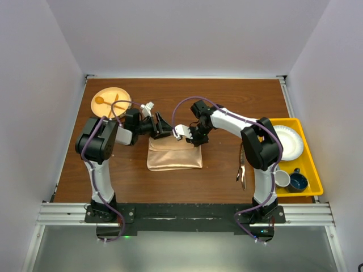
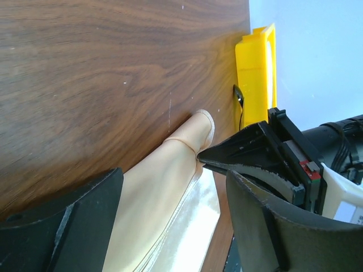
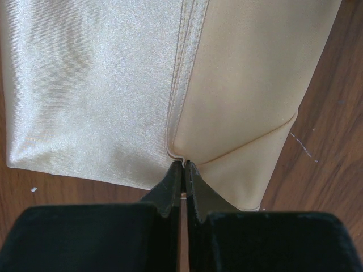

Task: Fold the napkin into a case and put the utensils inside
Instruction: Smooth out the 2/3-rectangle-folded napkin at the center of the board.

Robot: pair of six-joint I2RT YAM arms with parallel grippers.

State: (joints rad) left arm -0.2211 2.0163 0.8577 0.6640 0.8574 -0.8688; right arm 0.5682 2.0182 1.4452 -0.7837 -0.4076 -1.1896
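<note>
The napkin [image 1: 174, 154] lies folded into a flat peach-orange rectangle in the middle of the table. My right gripper [image 1: 195, 139] is at its far right corner, and in the right wrist view the gripper [image 3: 183, 165] is shut on the napkin [image 3: 102, 85] where a hemmed edge folds. My left gripper [image 1: 165, 129] hovers open over the far edge. In the left wrist view the napkin [image 2: 164, 198] shows between that gripper's [image 2: 173, 181] spread fingers, untouched. The dark utensils [image 1: 242, 168] lie on the wood right of the napkin. One dark spoon [image 2: 239, 102] lies beside the yellow tray.
A round wooden plate [image 1: 121, 106] with a pale wooden spoon and fork sits at the far left. A yellow tray [image 1: 313, 181] at the right edge holds a white plate [image 1: 286, 141] and two cups [image 1: 290, 180]. White walls enclose the table.
</note>
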